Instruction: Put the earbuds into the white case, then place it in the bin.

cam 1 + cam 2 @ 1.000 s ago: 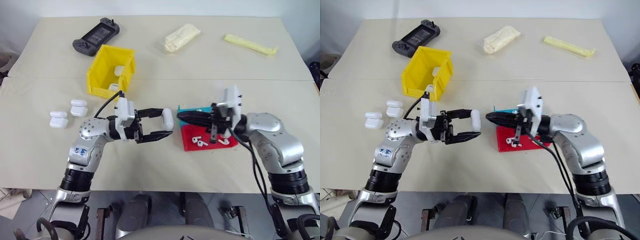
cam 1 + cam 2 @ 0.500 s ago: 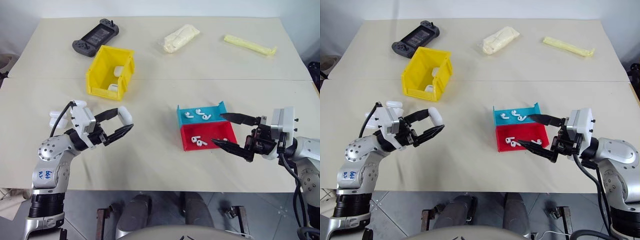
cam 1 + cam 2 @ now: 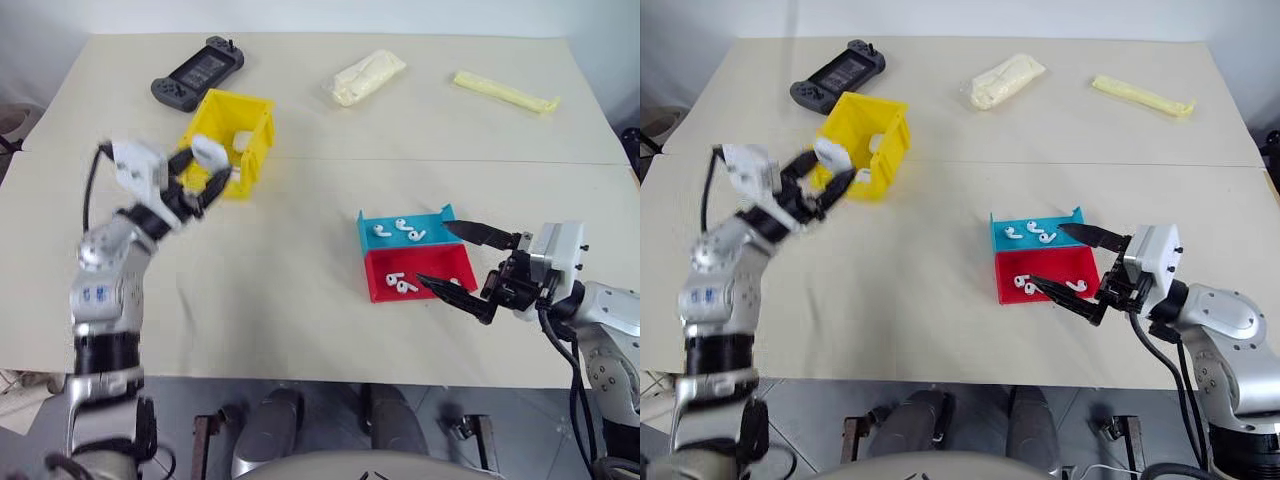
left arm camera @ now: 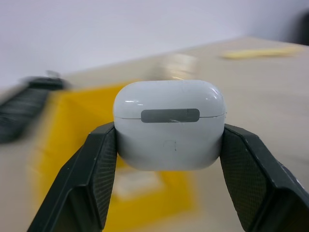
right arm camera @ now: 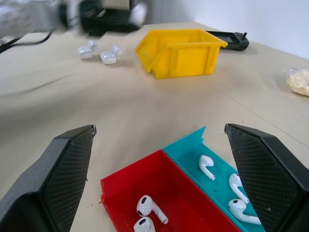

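Moved: left gripper has swung the white case from table centre up beside the bin; right gripper has backed off the trays.
Left fingers: clamped on the case's sides, lid shut.
Right fingers: spread wide, empty, near the red tray.
Earbuds: loose in both trays.
Technique: carry the case over the bin's wall, lower, then release.
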`<action>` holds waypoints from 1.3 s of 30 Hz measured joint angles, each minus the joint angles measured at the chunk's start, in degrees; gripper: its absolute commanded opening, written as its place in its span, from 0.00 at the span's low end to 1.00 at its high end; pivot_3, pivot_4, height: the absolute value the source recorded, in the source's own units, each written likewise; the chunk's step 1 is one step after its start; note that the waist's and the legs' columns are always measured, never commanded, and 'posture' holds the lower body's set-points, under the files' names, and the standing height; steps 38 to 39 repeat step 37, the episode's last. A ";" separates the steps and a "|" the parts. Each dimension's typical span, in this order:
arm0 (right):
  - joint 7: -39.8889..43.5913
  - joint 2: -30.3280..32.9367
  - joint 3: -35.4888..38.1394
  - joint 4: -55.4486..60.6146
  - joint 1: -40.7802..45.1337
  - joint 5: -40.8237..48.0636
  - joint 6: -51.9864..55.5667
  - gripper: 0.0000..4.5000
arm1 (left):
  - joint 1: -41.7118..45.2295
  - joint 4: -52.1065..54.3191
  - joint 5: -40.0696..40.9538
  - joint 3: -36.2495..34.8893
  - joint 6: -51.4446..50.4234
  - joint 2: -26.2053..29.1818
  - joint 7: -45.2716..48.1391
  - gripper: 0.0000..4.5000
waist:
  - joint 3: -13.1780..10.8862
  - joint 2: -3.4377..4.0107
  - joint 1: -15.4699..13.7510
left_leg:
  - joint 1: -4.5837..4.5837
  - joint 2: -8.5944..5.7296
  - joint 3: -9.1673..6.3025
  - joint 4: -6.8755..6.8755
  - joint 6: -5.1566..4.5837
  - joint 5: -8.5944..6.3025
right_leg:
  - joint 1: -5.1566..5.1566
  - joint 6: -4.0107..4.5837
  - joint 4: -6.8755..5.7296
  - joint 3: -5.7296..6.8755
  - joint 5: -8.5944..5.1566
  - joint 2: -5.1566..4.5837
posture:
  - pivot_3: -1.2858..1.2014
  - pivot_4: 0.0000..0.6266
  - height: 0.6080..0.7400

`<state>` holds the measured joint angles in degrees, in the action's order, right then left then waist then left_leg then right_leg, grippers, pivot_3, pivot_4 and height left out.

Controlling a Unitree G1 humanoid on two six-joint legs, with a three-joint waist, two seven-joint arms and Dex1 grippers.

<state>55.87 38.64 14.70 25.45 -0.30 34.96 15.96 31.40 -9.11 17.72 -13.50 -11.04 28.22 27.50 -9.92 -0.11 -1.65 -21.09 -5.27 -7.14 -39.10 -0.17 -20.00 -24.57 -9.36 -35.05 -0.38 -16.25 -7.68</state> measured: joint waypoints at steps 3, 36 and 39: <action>-0.50 -0.23 -1.09 -0.36 0.33 -0.82 -0.18 0.99 | 7.98 -10.27 -2.86 0.97 1.22 -0.63 -2.98 0.62 | 0.00 -0.01 0.37 | -0.03 -0.02 0.04 0.02 -0.02 -0.02 | -0.05 -0.01 0.05 0.00 0.00 0.00 | 0.52 0.24 1.00; 10.37 3.98 -2.88 -15.21 6.20 -3.34 -5.09 1.00 | -28.40 17.46 5.72 -2.14 2.37 12.79 22.69 0.99 | -0.04 -0.02 0.22 | 0.00 0.23 -0.02 0.05 -0.04 -0.04 | 0.00 0.03 0.11 -0.03 -0.01 -0.07 | 0.52 0.24 1.00; 10.45 3.98 -2.87 -15.28 6.21 -3.33 -5.23 1.00 | -28.72 18.03 5.40 -2.01 2.38 12.45 22.11 0.99 | -0.04 -0.02 0.27 | 0.00 0.24 -0.01 0.05 -0.04 -0.04 | 0.00 0.03 0.08 -0.03 -0.01 -0.06 | 0.52 0.24 1.00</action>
